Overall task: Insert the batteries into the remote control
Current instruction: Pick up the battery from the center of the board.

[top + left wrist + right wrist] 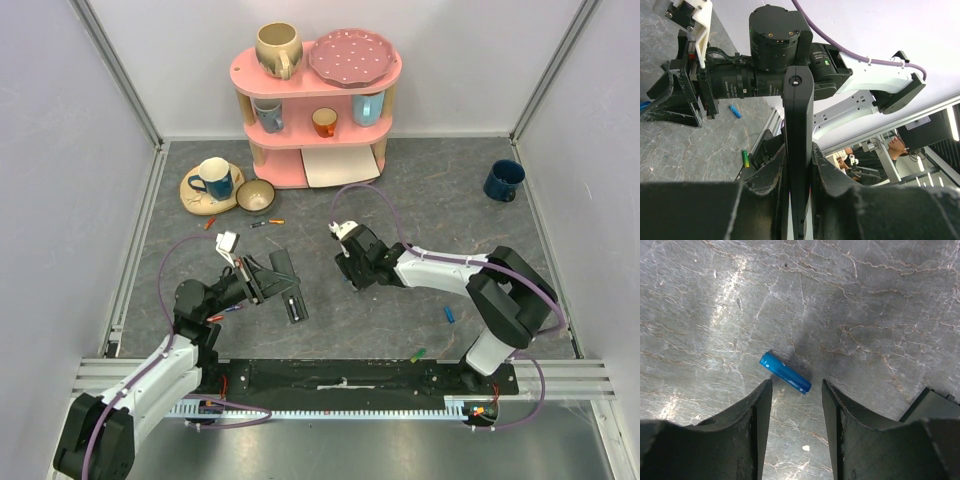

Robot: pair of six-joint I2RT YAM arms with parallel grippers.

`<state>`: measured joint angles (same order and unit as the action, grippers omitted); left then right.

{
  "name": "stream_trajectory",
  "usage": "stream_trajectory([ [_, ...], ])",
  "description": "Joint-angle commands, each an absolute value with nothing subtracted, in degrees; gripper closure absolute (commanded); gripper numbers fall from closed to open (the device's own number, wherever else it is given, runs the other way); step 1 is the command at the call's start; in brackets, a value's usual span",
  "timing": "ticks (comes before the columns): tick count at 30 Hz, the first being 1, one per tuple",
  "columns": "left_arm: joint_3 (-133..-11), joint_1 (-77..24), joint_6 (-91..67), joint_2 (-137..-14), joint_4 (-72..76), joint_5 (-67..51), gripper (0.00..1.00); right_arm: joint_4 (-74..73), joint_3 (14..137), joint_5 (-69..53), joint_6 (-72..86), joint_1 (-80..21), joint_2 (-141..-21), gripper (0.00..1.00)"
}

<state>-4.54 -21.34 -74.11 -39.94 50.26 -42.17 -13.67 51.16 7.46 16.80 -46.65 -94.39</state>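
Right wrist view: right hand (796, 390) gapes wide, blue battery (785, 373) on the bench (865, 300) at 12 o'clock, ready for pinching; left hand (799, 157) clamps the remote control (799, 110) level, seemingly presenting it.

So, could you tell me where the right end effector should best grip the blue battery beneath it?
Around its middle, from straight above. The battery lies flat on the table, askew to the open right end effector, so rotate it first to close on the long round sides, not the ends.
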Motion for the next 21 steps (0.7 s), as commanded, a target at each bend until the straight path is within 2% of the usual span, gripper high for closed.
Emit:
stream_trajectory([
  [1, -4.13, -21.09, -74.09, -39.02, 52.56, -43.24, 0.98, -12.30, 52.91, 8.09, 15.91, -46.93, -95.71, 0.50],
  [15, -4.22, -21.09, -73.22, -38.50, 51.07, -43.15, 0.98, -10.90, 51.33, 6.94, 19.68, -46.93, -96.59, 0.69],
  [21, -4.31, -21.01, -72.77, -38.85, 50.89, -42.89, 0.98, -10.99, 50.71, 7.47, 24.25, -46.93, -96.15, 0.85],
])
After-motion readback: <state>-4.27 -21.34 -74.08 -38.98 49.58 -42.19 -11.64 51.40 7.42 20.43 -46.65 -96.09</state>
